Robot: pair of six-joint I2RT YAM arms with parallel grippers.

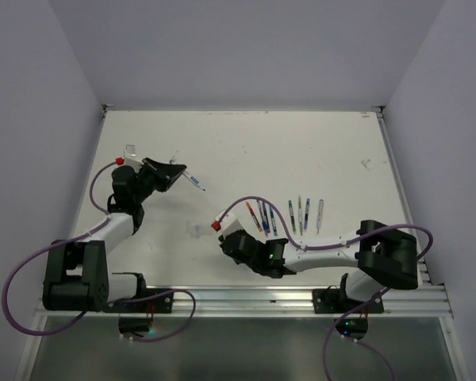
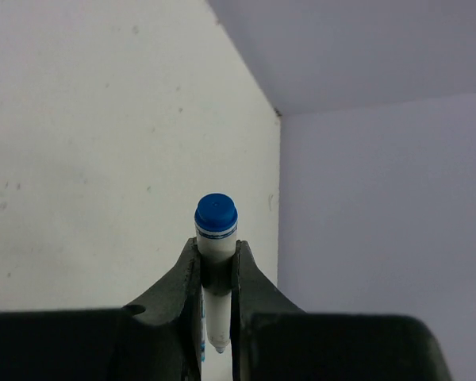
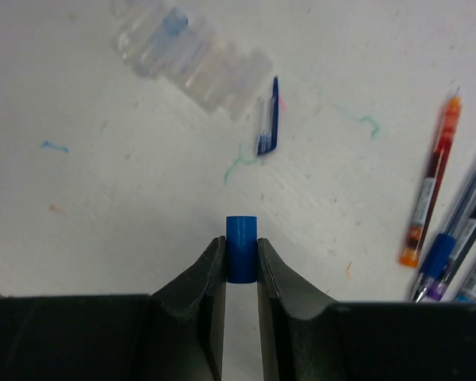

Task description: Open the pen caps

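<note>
Left jaws are clamping a blue-ended pen [image 2: 216, 238], well apart at far left | right jaws are pinching a loose blue cap [image 3: 241, 232] over the worktop [image 3: 103, 198] | row of pens [image 1: 292, 213] is lying beside the nearer right arm, long axes pointing away from the bases.

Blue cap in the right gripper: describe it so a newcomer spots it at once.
On the white table, find the row of pens right of centre; the right gripper sits just left of them. Pinched between its jaws is the blue cap: a short, plain blue tube with no barrel, unlike the long pens.
</note>
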